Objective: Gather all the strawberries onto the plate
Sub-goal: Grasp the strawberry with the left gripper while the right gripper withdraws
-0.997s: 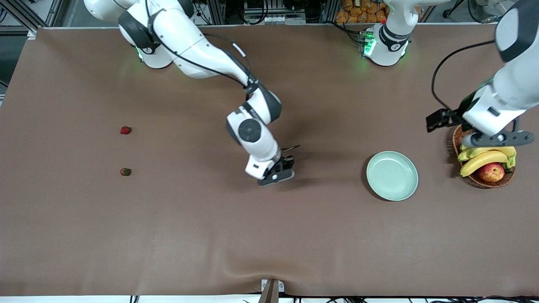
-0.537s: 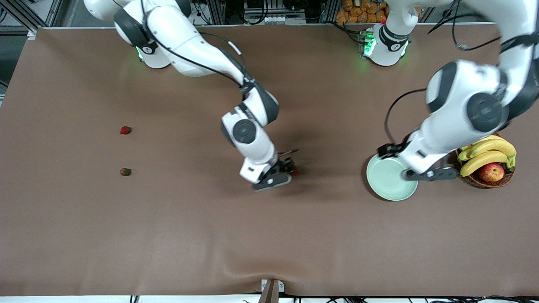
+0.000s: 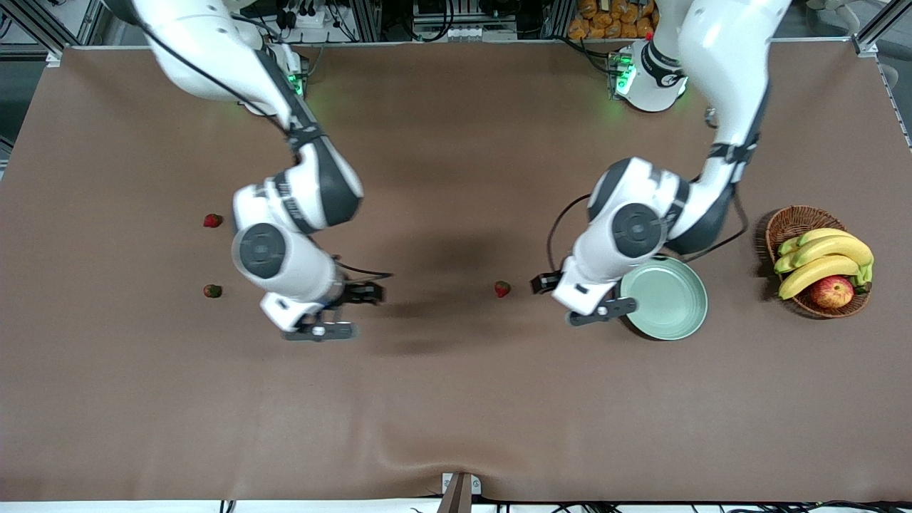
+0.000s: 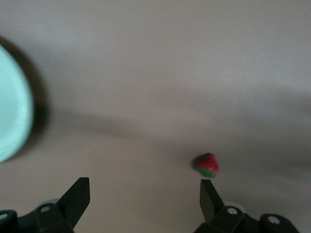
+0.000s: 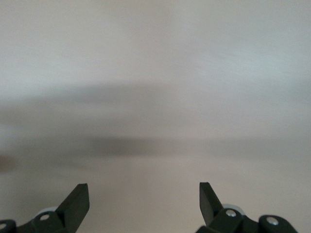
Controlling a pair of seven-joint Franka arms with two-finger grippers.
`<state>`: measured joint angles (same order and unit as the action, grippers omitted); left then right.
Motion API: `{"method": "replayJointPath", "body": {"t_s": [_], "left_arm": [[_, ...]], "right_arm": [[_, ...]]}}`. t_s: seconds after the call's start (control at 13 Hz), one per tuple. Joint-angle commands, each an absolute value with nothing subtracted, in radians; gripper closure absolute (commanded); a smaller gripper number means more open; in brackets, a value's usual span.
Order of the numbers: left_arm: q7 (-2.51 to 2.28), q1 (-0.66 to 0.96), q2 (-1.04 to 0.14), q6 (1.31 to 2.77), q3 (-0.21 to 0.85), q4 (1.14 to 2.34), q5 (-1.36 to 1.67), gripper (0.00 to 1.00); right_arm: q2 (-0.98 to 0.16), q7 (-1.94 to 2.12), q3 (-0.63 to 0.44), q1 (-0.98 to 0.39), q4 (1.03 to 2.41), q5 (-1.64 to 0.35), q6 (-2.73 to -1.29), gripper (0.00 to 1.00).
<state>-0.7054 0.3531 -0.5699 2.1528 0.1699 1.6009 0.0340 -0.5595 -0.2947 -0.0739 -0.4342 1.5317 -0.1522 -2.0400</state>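
Matt brown cloth covers the table (image 3: 456, 399), faintly rippled at its near edge. The plate (image 3: 673, 303) gleams smooth and pale, like glazed ware (or plastic, hard to tell). Woven wicker makes the basket (image 3: 791, 221) rough-textured. Both arms wear glossy white plastic shells; the left gripper (image 4: 145, 201) has matt black fingers.

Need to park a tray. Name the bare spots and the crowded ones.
Bare: table nearer the camera than both grippers. Crowded: left gripper between middle strawberry and plate, basket beside; right gripper, open, near two strawberries.
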Motion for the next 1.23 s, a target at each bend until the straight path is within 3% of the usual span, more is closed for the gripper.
{"method": "replayJointPath", "body": {"t_s": [0.0, 0.08, 0.38, 0.69, 0.77, 0.92, 1.15], "left_arm": [[-0.756, 0.393, -0.653, 2.227, 0.164, 1.565, 0.075, 0.08], [-0.79, 0.409, -0.675, 2.25, 0.166, 1.562, 0.081, 0.16], [-0.854, 0.476, -0.765, 2.412, 0.164, 1.562, 0.084, 0.22], [-0.864, 0.499, -0.801, 2.454, 0.155, 1.568, 0.069, 0.31], [-0.856, 0.499, -0.802, 2.454, 0.155, 1.568, 0.069, 0.48], [-0.857, 0.494, -0.799, 2.453, 0.153, 1.566, 0.069, 1.0], [-0.857, 0.428, -0.763, 2.416, 0.152, 1.571, 0.068, 1.0]], "right_arm": [[-0.387, -0.181, -0.055, -0.287, 1.805, -0.135, -2.045, 0.0], [-0.361, -0.145, -0.057, -0.25, 1.851, -0.135, -2.022, 0.0], [-0.367, -0.051, -0.057, -0.017, 1.885, -0.103, -1.841, 0.0], [-0.4, 0.095, -0.057, 0.135, 1.954, 0.015, -1.864, 0.0], [-0.432, 0.121, -0.055, 0.161, 1.957, 0.015, -1.879, 0.0], [-0.469, 0.132, -0.054, 0.167, 1.992, 0.014, -1.887, 0.0], [-0.469, 0.132, -0.054, 0.163, 2.058, 0.014, -1.904, 0.0]]}}
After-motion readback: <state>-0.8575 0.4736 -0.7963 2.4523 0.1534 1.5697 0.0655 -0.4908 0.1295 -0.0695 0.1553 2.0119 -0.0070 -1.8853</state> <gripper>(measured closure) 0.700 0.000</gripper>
